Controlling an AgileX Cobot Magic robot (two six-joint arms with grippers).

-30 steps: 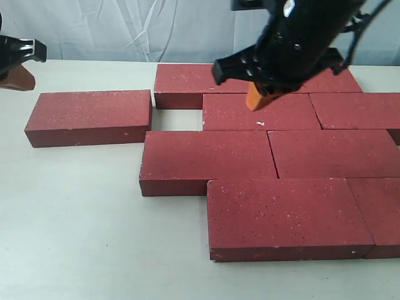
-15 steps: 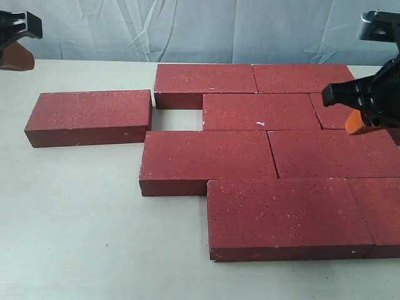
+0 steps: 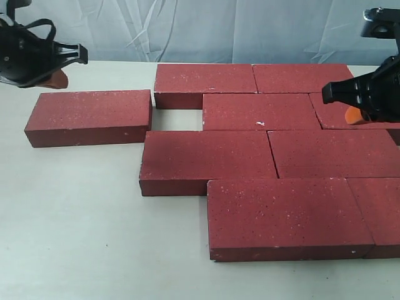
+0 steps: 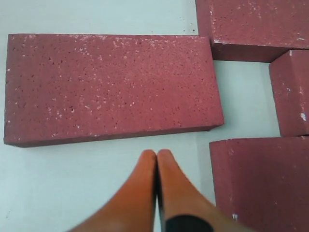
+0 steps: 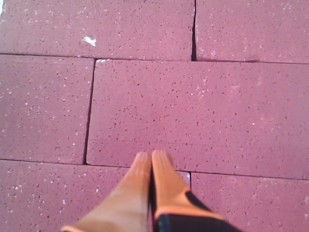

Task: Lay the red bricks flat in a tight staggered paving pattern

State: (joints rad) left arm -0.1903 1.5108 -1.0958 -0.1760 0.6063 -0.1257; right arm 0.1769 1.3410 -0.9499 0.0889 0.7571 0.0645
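Note:
Several dark red bricks (image 3: 240, 154) lie flat in staggered rows on the right half of the table. One red brick (image 3: 90, 117) lies apart at the left, a small gap from the others; the left wrist view shows this loose brick (image 4: 108, 87) too. My left gripper (image 3: 57, 79) hovers behind the loose brick's far left corner, its orange fingers (image 4: 145, 188) pressed together, holding nothing (image 4: 156, 153). My right gripper (image 3: 354, 115) hangs over the paved bricks at the right edge, shut and empty (image 5: 151, 155). Paved bricks (image 5: 193, 113) fill the right wrist view.
The bricks rest on a pale table (image 3: 75, 219). A wrinkled light backdrop (image 3: 187, 28) hangs behind the table. An open pocket of table (image 3: 177, 119) shows between the loose brick and the second row.
My right arm has swung from over the middle of the paving to the right edge. My left gripper has moved right, toward the loose brick's far side. No brick has moved.

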